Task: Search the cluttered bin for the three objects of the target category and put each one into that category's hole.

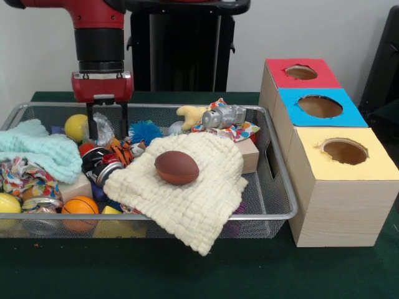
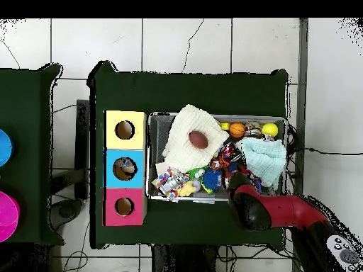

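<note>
The bin (image 1: 277, 202) of silver wire mesh is full of clutter; it also shows in the overhead view (image 2: 150, 145). The hole (image 1: 301, 72) in the red box top is at the far right, seen from above too (image 2: 124, 206). My gripper (image 1: 108, 136) is open, its two dark fingers (image 1: 92, 121) hanging into the bin's far left part, beside a yellow ball (image 1: 76, 126) and over a crinkled clear wrap (image 1: 105, 129). It holds nothing. From above, the red arm (image 2: 283, 210) covers the gripper.
A brown football (image 1: 176, 167) lies on a cream cloth (image 1: 199, 205) draped over the front rim. A mint cloth (image 1: 37, 152), an orange ball (image 1: 81, 205), a can (image 1: 100, 165), a blue fuzzy toy (image 1: 146, 132) and a silver toy (image 1: 224, 116) lie around. Blue-topped (image 1: 320, 106) and yellow-topped (image 1: 345, 151) boxes stand beside the red one.
</note>
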### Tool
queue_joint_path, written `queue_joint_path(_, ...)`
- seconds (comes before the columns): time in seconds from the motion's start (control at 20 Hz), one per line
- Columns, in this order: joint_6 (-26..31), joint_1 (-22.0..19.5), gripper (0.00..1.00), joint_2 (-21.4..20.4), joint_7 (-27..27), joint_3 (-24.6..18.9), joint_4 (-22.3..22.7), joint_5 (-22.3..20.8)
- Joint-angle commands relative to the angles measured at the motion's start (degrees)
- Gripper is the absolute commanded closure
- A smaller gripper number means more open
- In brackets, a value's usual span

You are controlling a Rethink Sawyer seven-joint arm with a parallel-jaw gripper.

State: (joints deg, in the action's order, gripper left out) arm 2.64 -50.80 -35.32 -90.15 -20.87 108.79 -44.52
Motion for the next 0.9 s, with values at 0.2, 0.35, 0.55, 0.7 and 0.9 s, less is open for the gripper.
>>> queue_joint_path(0.2,8.30,-2.16,0.00,-0.20,0.21,-5.99,-1.22,1.80)
queue_joint_path(0.35,6.50,-4.18,0.00,0.98,0.51,-5.30,-0.71,-0.43)
queue_joint_path(0.55,4.73,-4.86,0.00,1.80,0.09,-4.43,-0.45,-2.17)
queue_joint_path(0.7,3.73,-4.40,0.00,1.73,-0.66,-3.64,-0.07,-2.70)
queue_joint_path(0.9,1.36,-3.15,0.00,2.65,-1.93,-1.30,-0.05,-4.05)
